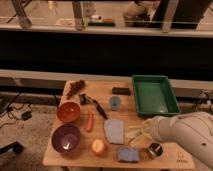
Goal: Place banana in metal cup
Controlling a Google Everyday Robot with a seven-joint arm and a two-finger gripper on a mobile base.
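Pretty dim, warm light on my feed; the light wooden bench sits against a long dark wall panel with a pale ledge running along its foot; above that there's a row of windows with grey metal posts; the floor on the left is greyish, with black cables trailing across it and some black leg or base poking in at the corner; the gripper is well above the bench's front right part.
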